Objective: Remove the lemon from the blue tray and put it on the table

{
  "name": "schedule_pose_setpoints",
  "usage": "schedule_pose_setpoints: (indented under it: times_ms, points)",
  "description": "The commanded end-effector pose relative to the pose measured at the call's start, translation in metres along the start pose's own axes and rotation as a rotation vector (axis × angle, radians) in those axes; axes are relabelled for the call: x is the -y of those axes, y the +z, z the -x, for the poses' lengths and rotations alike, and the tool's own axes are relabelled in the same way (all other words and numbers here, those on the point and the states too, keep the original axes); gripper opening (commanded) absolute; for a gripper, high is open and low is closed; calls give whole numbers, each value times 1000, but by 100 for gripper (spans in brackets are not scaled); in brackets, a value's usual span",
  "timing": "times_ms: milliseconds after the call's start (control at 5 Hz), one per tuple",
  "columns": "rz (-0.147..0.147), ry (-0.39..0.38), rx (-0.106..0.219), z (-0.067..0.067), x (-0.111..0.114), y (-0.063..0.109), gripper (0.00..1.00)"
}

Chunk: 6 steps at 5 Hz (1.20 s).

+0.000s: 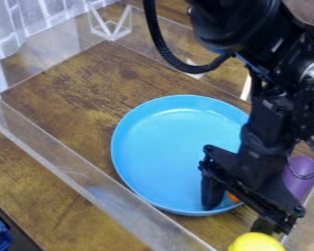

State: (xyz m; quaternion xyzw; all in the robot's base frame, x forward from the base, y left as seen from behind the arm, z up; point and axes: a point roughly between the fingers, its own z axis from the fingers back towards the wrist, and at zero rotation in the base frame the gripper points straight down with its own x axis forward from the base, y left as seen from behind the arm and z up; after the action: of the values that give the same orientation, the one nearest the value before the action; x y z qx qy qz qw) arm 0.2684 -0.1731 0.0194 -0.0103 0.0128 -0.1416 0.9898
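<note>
The blue tray (167, 147) lies in the middle of the dark wooden table (68, 93) with an orange carrot at its right rim. The lemon (255, 243) sits on the table just off the tray's near right rim, partly cut off by the bottom edge of the camera view. My gripper (249, 203) hangs over the tray's right rim, just above and behind the lemon, pointing down. It is open with nothing between its black fingers (214, 186). The black arm (271, 88) hides the tray's right edge.
A purple eggplant (304, 176) lies to the right of the tray, partly behind the arm. A clear plastic wall (68, 162) runs along the table's left and near sides. A clear frame (111, 20) stands at the back.
</note>
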Motion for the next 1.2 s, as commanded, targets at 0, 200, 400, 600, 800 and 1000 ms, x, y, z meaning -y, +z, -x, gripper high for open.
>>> schedule_pose_setpoints:
  times_ms: [0, 200, 400, 600, 800, 1000]
  points:
    - [8, -32, 7, 2, 16, 0, 100]
    - [6, -44, 4, 3, 16, -1, 100]
    - [2, -60, -1, 5, 16, -1, 100]
    - [-2, -76, -5, 7, 15, -2, 100]
    - [-6, -92, -10, 9, 15, -2, 100]
    - [-9, -107, -14, 10, 15, -2, 100]
